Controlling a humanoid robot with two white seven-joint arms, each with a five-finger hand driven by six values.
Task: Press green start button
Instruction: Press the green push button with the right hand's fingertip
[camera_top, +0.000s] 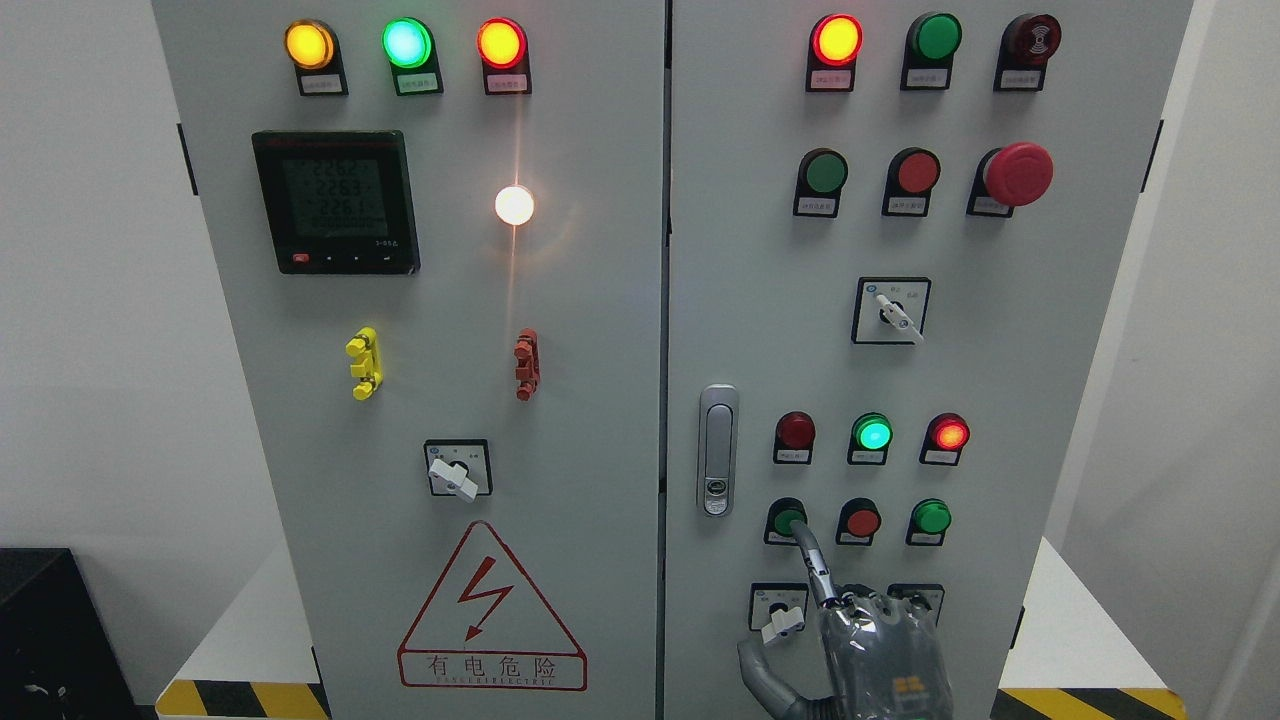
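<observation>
From the head view, a grey electrical cabinet (600, 400) with two doors fills the scene, and the door handle (717, 450) on its right door serves as the landmark. Just right of the handle's lower end sits the green start button (785, 519), leftmost in a row of three with a red button (861, 521) and another green button (931, 517) beyond it. A robot hand (870, 645), wrapped in clear plastic, rises from the bottom edge below and right of the handle; which side its arm comes in from cannot be told. Its index finger (812, 560) is stretched out with the tip touching the green start button, the thumb sticks out to the left, and the other fingers appear folded in, holding nothing. Above the button row, right of the handle, a lit green lamp (872, 433) glows between two red ones. A white rotary switch (783, 622) lies below the handle, beside the thumb.
</observation>
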